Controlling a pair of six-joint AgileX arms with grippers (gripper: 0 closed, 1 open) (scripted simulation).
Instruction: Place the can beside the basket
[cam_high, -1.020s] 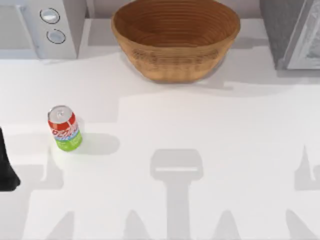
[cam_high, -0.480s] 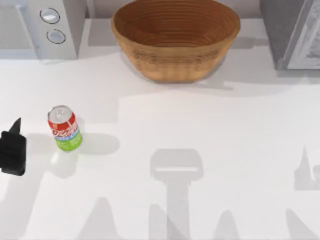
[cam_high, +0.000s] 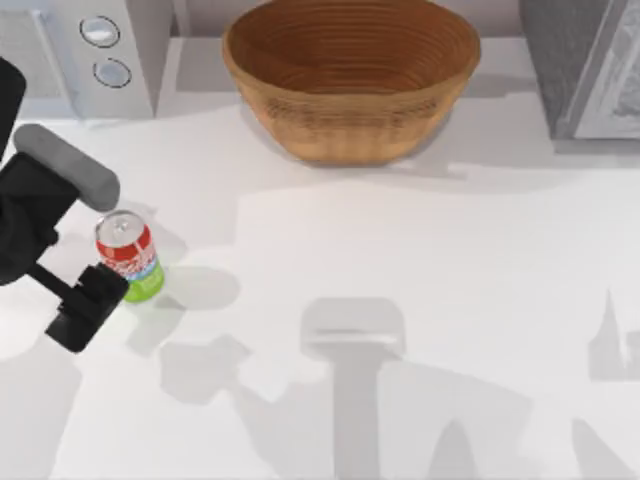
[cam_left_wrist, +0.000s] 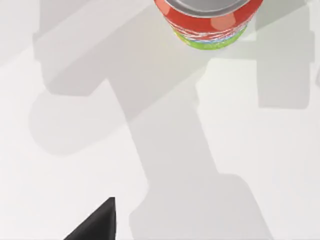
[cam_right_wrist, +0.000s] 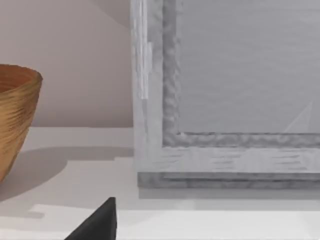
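The can (cam_high: 128, 255) stands upright near the desk's (cam_high: 420, 300) left edge, well apart from the basket (cam_high: 350, 75) at the far edge; the left claw (cam_high: 75, 235) flanks it, spread wide, not yet gripping; closing off-centre could tip the can or send it rolling; whether the right claw is open, I cannot tell.

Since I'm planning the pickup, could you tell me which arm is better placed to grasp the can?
Left. Its claw is already at the upright can on the table's left side, with the basket far off at the back. The right arm's wrist view faces a grey framed panel.
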